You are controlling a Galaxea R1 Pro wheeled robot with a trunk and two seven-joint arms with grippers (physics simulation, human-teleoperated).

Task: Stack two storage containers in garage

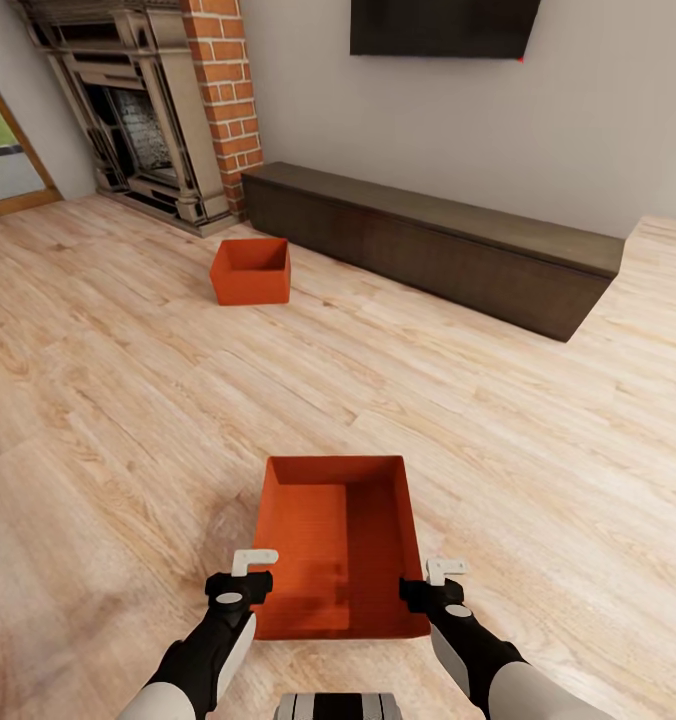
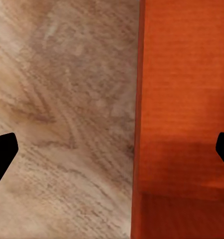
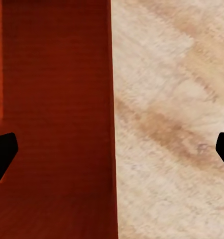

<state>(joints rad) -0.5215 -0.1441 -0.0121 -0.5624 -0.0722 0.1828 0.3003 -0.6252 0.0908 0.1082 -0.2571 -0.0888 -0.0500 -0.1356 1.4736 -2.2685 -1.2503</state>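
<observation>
In the living room, one orange-red storage container (image 1: 338, 545) lies on the light wood plank floor just ahead of me, open side up and empty. My left gripper (image 1: 240, 588) hangs over its left wall, near the close corner. In the left wrist view that wall (image 2: 138, 124) runs between the open fingers (image 2: 3, 154). My right gripper (image 1: 430, 590) hangs over the right wall (image 3: 112, 124), also open, with one finger (image 3: 2, 155) inside the box. Neither gripper's fingers touch the walls. The second storage container (image 1: 250, 270) sits farther off, near the chimney.
A long dark low bench (image 1: 438, 240) runs along the back wall under a black TV (image 1: 443, 25). The red brick chimney (image 1: 223, 90) and ornate fireplace (image 1: 138, 110) stand at the back left, beside a glazed door (image 1: 3, 150). Plank floor (image 1: 538, 430) spreads between.
</observation>
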